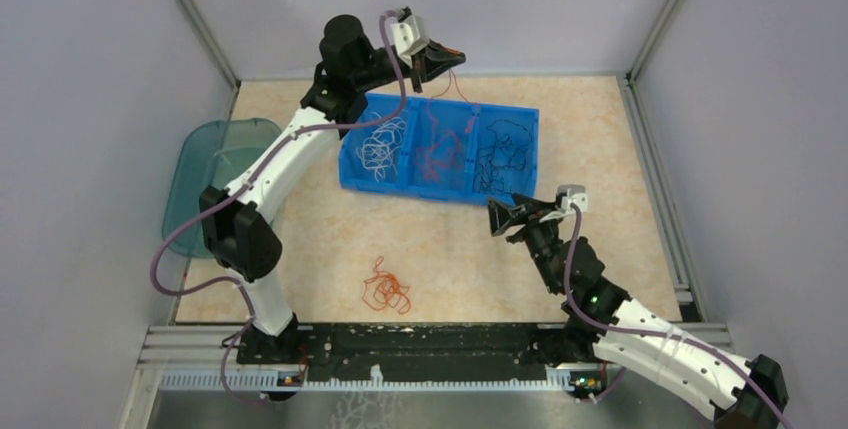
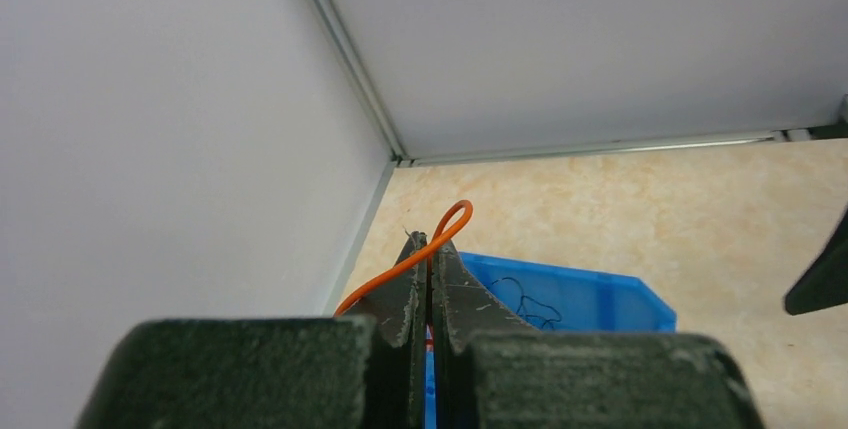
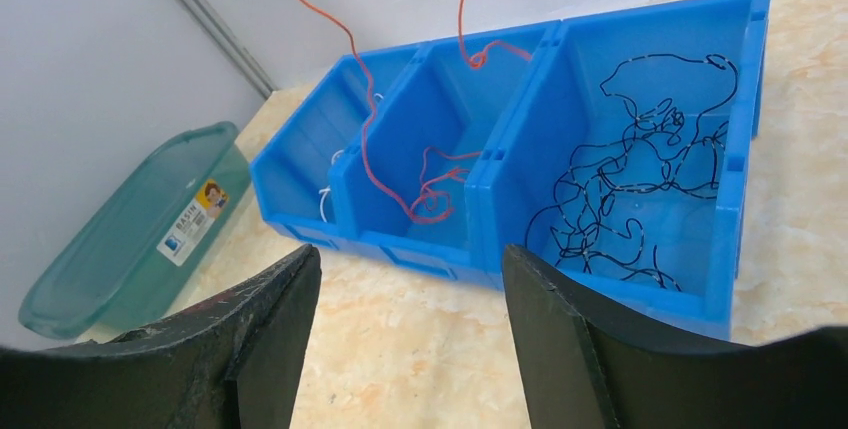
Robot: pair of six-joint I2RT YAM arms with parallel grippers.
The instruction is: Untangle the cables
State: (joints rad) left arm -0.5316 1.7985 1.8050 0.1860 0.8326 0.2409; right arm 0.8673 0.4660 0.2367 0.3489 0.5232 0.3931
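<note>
High over the back edge of the blue three-compartment bin point(image 1: 400, 187), my left gripper point(image 1: 440, 57) is shut on a red-orange cable point(image 2: 455, 217) that loops over its tips point(image 2: 431, 244). The strand point(image 3: 365, 99) hangs down into the middle compartment, onto other red-orange cables point(image 1: 443, 149). White cables point(image 1: 382, 144) fill the left compartment and black cables point(image 3: 640, 179) the right one. A tangle of red-orange cables point(image 1: 385, 289) lies on the table in front. My right gripper point(image 1: 503, 219) hovers open and empty by the bin's front right corner, its opening point(image 3: 410, 254) facing the bin point(image 3: 748, 99).
A teal plastic basin point(image 1: 205, 174) stands upright at the table's left edge, also seen in the right wrist view as the basin point(image 3: 130, 239). Grey walls enclose the table on three sides.
</note>
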